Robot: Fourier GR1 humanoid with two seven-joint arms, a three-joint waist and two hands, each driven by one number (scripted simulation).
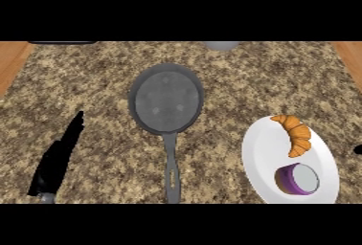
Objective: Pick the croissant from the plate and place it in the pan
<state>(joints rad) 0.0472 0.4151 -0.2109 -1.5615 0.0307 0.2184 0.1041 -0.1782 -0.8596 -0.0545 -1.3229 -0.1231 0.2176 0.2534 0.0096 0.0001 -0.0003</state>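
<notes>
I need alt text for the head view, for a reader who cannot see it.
A croissant lies on a white plate at the right, beside a purple-rimmed round item; a grey pan sits to the plate's left. The open left hand rests at lower left.

- The left hand [55, 165] comes in at the near left. Its forearm is cut off by the near edge, with only a sliver of grey showing below the hand.
- The right hand [358, 150] shows only as a small black tip at the right edge; the rest lies outside the view.
- The pan [167, 98] has a handle that runs past the near edge, so its end is unseen.
- The plate [265, 143] loses its near rim at the same edge.
- A grey rounded thing [221, 45] at the far edge is cut down to a low sliver; what it is cannot be told.
- A dark flat shape [62, 42] at the far left is likewise cut off and cannot be identified.
</notes>
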